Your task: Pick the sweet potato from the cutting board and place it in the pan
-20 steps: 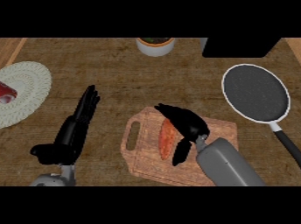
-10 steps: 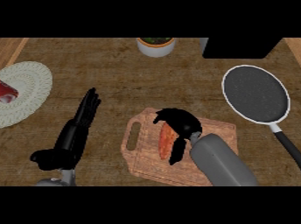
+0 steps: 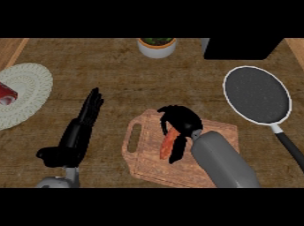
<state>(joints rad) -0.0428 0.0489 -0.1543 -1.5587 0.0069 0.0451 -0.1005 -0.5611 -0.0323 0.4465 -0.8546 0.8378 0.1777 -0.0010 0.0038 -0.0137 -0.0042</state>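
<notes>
Starting far left: red can [image 3: 1,92] on woven mat [image 3: 14,101]; left hand [image 3: 79,130], fingers straight and together; cutting board [image 3: 142,150] bearing sweet potato [image 3: 168,144], right hand [image 3: 180,121] fingers curled around it; pan [image 3: 257,94] right, apart.

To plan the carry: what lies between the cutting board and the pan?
In the head view, only bare counter shows between the cutting board and the pan; nothing stands there.
</notes>
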